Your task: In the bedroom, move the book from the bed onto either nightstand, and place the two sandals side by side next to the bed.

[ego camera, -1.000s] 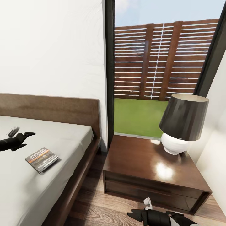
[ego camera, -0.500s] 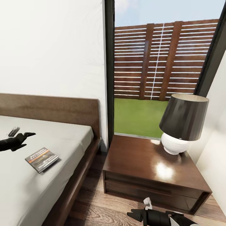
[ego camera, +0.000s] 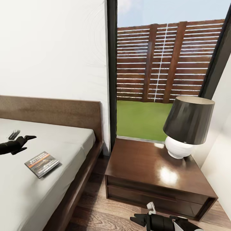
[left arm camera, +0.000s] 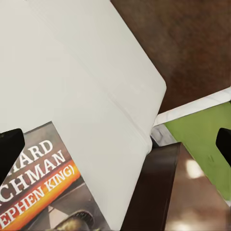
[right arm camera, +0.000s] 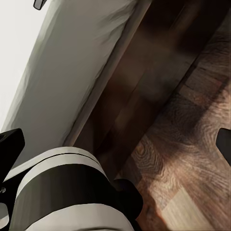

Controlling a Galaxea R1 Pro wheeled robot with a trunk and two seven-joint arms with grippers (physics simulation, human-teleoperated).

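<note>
The book (ego camera: 42, 164) lies flat on the bed's light-grey mattress (ego camera: 64, 141), near its right edge; its dark cover with an orange title band is close up in the left wrist view (left arm camera: 43, 192). My left gripper (ego camera: 22, 136) hovers open just above and left of the book, its fingertips (left arm camera: 9, 147) spread wide over the mattress. The nightstand (ego camera: 144, 163) stands right of the bed, beside the window. My right gripper (ego camera: 141, 212) is open and low over the floor in front of the nightstand, holding nothing. The sandals are out of view.
A lamp (ego camera: 187, 125) with a dark shade and white base takes up the nightstand's back right corner. The bed's dark headboard (ego camera: 54, 112) meets the white wall. Wood-plank floor (ego camera: 99, 211) runs between bed frame and nightstand. A tall window (ego camera: 160, 73) is behind.
The whole picture has shifted very slightly, so the camera moved a little. Both grippers and the book hold their places.
</note>
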